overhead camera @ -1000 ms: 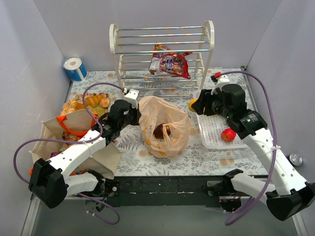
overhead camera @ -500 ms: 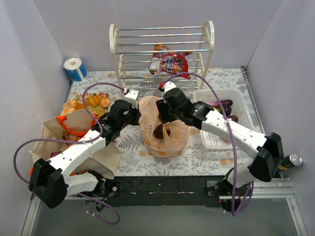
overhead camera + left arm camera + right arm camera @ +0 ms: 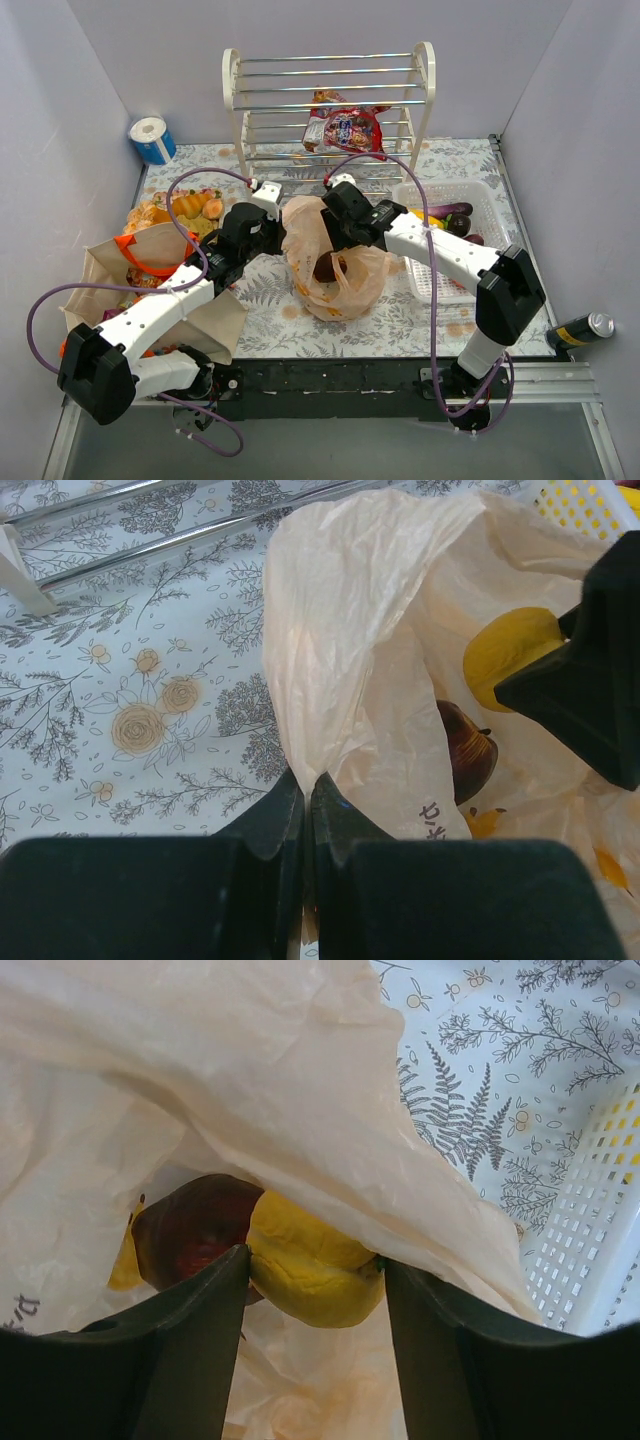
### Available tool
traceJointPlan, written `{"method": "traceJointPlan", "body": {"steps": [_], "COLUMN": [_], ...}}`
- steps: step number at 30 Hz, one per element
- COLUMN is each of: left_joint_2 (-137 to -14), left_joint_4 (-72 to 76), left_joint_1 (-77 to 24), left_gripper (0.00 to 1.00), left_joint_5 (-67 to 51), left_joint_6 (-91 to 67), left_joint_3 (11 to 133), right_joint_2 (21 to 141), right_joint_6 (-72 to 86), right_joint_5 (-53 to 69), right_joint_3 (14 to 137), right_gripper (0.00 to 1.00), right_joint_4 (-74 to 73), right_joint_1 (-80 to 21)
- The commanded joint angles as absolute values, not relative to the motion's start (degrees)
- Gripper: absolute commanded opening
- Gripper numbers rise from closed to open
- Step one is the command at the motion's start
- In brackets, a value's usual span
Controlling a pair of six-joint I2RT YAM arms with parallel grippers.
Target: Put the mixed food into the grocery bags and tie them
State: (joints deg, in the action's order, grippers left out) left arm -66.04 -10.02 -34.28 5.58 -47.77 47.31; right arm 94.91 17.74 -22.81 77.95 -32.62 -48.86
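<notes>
The peach plastic bag [image 3: 345,275] stands open mid-table. My left gripper [image 3: 283,232] is shut on its left rim, pinching the film between the fingers [image 3: 305,785]. My right gripper [image 3: 335,238] is inside the bag's mouth, opening around a yellow fruit [image 3: 300,1290]. A dark purple fruit [image 3: 190,1225] lies in the bag just in front of it, and also shows in the left wrist view [image 3: 465,755]. The beige tote [image 3: 110,275] with orange handles stands at the left. Red snack packets [image 3: 350,130] lie on the rack.
A white wire rack [image 3: 330,85] stands at the back. A white lattice basket [image 3: 440,285] with a purple eggplant [image 3: 450,212] is at the right. Pastries [image 3: 175,208] lie behind the tote. A paper roll [image 3: 152,140] sits far left, a can [image 3: 580,330] at the right edge.
My right arm swung left from over the basket to the plastic bag with the yellow fruit, then went further into its mouth. The left gripper has kept hold of the rim.
</notes>
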Motion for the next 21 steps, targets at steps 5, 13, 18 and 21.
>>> {"method": "traceJointPlan", "body": {"steps": [5,13,18,21], "left_joint_2": [-64.2,-63.4,-65.6,-66.4], "left_joint_4": [-9.8,-9.2,-9.1,-9.4], "left_joint_1": [-34.0,-34.0,-34.0,-34.0], "left_gripper": [0.0,0.0,0.0,0.0], "left_joint_5": [6.5,7.6,7.3,6.6], "left_joint_6": [-47.2,-47.2,-46.8,-47.0], "left_joint_3": [48.0,47.0,47.5,48.1], "right_joint_2": [97.5,86.9,80.1,78.8], "right_joint_6": [18.0,16.9,15.8,15.9], "right_joint_5": [-20.0,-11.7,-7.7,-1.8], "right_joint_3": [85.8,80.7,82.5,84.7], "right_gripper": [0.84,0.8,0.79,0.79], "right_joint_4": [-37.1,-31.4,-30.8,-33.0], "right_joint_1": [-46.9,-47.5,-44.8,-35.4]}}
